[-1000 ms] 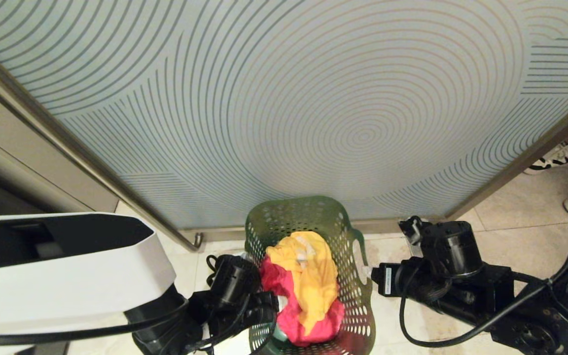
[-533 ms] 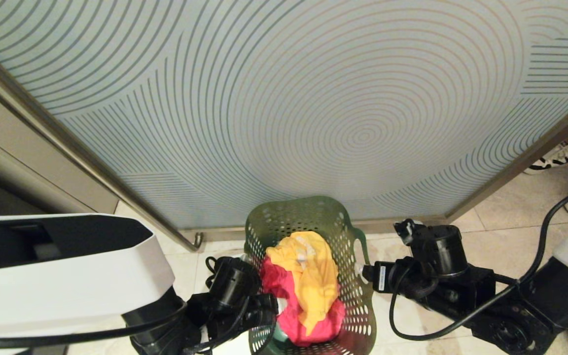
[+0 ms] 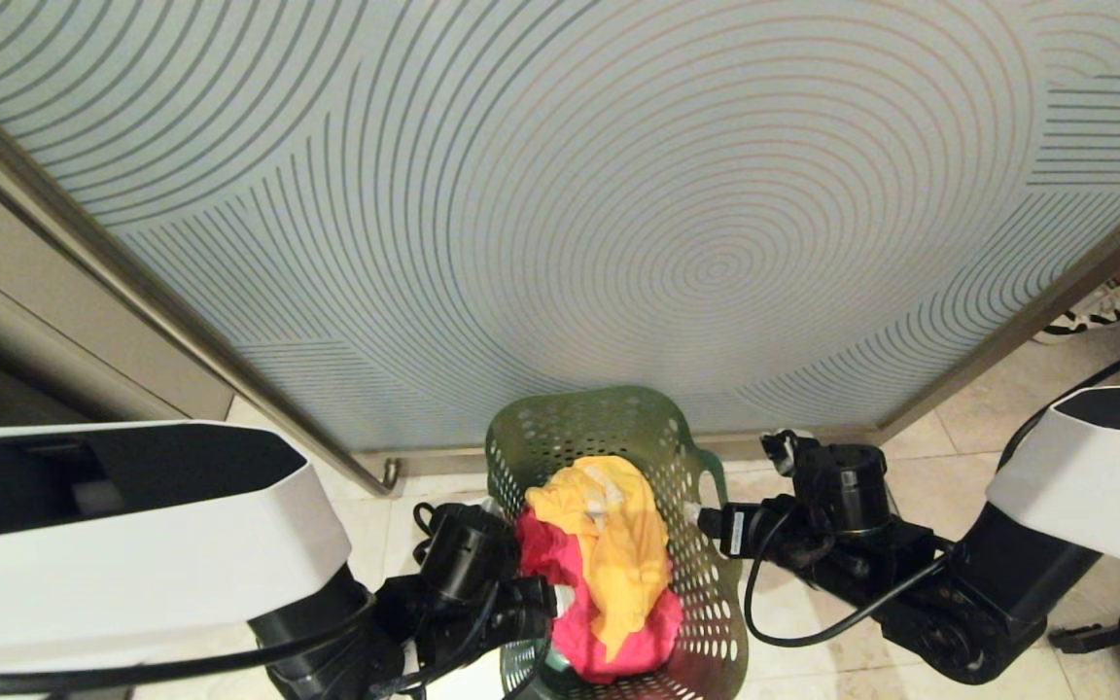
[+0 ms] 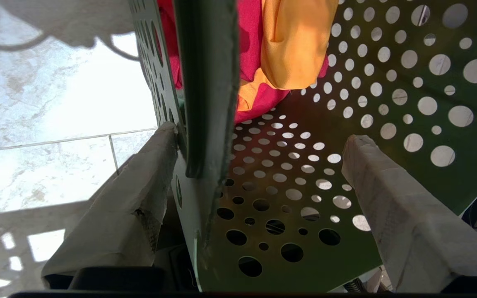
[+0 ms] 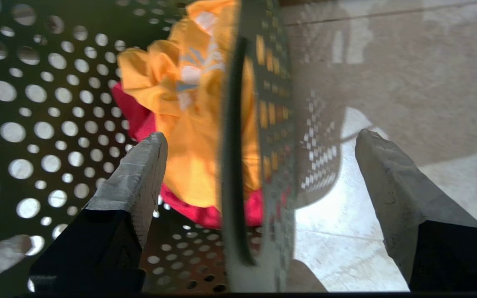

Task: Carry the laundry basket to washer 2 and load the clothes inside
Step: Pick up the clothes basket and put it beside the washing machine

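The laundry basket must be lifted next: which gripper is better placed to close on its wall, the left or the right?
Left, slightly. The left gripper is open astride the laundry basket wall, one finger against its outside. The right gripper is open astride the opposite wall, touching nothing.

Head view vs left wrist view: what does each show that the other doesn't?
Head view only: the patterned glass panel behind the laundry basket, the right gripper at the basket's right wall, and a sneaker on the floor at far right.

Left wrist view only: the left gripper open, straddling the basket's wall, one finger outside and the other inside; also the perforated basket floor.

Both: the green basket, the yellow garment lying over the pink-red garment, and the pale tiled floor.
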Tool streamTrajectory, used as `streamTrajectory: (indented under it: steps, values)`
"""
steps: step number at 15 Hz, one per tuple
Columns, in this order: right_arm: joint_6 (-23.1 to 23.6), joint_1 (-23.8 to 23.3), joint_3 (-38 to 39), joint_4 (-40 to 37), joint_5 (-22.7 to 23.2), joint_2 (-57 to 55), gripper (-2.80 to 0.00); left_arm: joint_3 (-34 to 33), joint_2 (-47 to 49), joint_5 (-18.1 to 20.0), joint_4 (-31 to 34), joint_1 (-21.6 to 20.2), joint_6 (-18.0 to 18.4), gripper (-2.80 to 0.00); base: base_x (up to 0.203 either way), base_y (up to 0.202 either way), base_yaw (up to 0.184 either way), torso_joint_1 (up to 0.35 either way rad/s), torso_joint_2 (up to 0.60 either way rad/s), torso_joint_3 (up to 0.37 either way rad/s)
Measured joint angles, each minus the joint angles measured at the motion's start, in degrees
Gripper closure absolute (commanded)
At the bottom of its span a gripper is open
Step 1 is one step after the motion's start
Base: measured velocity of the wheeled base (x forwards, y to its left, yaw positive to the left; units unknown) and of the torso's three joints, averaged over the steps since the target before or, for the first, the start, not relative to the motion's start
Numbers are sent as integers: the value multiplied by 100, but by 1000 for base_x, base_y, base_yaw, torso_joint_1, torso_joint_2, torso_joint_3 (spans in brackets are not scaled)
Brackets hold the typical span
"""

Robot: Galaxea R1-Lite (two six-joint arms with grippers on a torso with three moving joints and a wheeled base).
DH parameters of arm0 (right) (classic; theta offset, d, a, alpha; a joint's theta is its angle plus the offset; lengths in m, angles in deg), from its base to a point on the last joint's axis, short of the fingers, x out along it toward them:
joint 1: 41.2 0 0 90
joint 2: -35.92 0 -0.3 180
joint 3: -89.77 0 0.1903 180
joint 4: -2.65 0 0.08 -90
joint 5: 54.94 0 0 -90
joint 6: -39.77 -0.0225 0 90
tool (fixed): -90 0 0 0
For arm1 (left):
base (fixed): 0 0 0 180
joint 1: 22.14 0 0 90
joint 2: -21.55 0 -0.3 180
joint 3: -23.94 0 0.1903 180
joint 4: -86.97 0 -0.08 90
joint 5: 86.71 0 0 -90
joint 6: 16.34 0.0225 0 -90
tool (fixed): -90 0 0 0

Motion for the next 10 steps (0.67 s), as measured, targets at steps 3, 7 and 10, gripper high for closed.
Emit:
streamTrajectory:
  steps: [3, 7, 10]
  values:
    - [53, 9, -104, 0, 280, -43, -280, 34, 11, 98, -1, 44, -7, -280, 0, 0, 0, 0, 0, 0]
    - [97, 24, -301, -2, 842, -66, -280, 66, 22, 105, -4, 83, -7, -280, 0, 0, 0, 0, 0, 0]
    - [267, 28, -329, 7, 1311, -64, -280, 67, 62, 86, -17, 109, -7, -280, 0, 0, 0, 0, 0, 0]
